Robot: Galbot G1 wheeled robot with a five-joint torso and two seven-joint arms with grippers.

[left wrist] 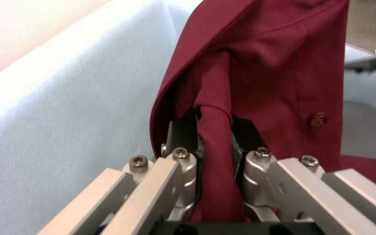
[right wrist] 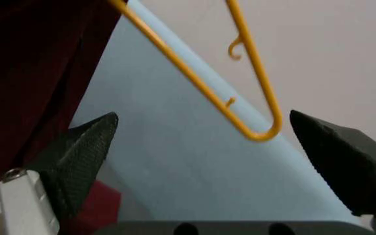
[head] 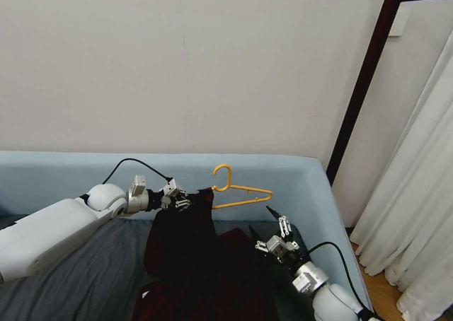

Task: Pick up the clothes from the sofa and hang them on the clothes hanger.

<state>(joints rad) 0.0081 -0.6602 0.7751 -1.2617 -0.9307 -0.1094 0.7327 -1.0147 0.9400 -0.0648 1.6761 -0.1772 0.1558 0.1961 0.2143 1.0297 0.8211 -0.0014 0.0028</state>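
Left gripper (head: 182,202): extended from 9 o'clock of the head view toward centre, level with the sofa back. Jaws closed tight on a gathered fold of the dark red button-up fabric shirt (head: 185,254). In the left wrist view, black pads (left wrist: 182,137) pressed against both sides of the fold, cloth filling the gap of the gripper (left wrist: 214,134); shirt (left wrist: 273,63) draped beyond the fingertips, with one dark round button (left wrist: 317,119) on its placket.

Shirt position: upper edge lifted at the left gripper, body hanging toward 6 o'clock, lower part piled on the grey seat cushion (head: 92,264) of the pale blue upholstered sofa (head: 71,169).

Yellow plastic clothes hanger (head: 241,189): at 3 o'clock of the left gripper, hook up, near end hidden in the shirt's top, far arm bare.

Right gripper (head: 276,225): at 5 o'clock of the hanger, well below its bare end. Jaws spread wide, holding nothing. In the right wrist view, textured black fingers (right wrist: 83,152) far apart on the gripper (right wrist: 204,152), the hanger's (right wrist: 195,78) rounded end beyond them, clear of both.
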